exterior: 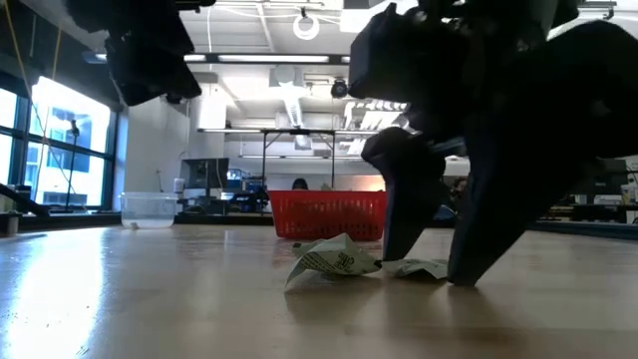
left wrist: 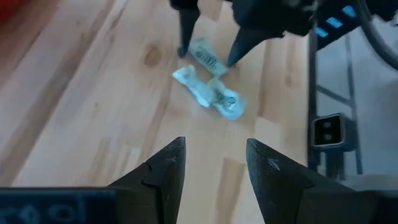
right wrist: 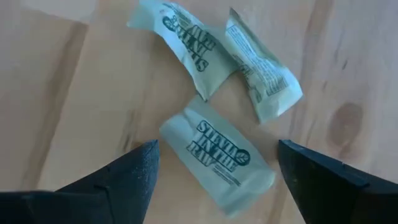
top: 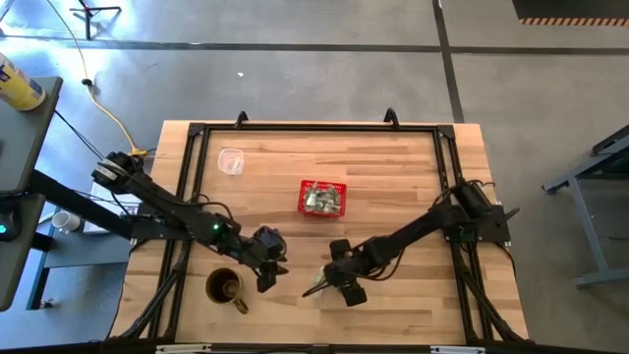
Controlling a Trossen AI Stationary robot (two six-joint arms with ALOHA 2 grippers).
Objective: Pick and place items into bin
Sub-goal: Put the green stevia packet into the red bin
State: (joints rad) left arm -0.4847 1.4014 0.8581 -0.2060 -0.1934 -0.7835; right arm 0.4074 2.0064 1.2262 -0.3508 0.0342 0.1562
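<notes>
Three pale green-and-white packets (right wrist: 217, 155) lie flat on the wooden table near its near edge, mostly hidden by my right gripper in the high view. My right gripper (right wrist: 217, 147) is open and points down, one finger on each side of one packet (exterior: 414, 267) without touching it; the other two packets (right wrist: 186, 43) lie just beyond. My left gripper (left wrist: 214, 149) is open and hovers to the left of the packets (left wrist: 208, 93), touching nothing. The red basket (top: 322, 198) stands mid-table with several packets in it.
A brown mug (top: 225, 288) stands near the table's near edge, left of my left gripper (top: 267, 270). A clear plastic cup (top: 230, 160) stands toward the far left. A black frame (top: 314, 127) runs along the table's edges. Bare wood lies between the basket and the grippers.
</notes>
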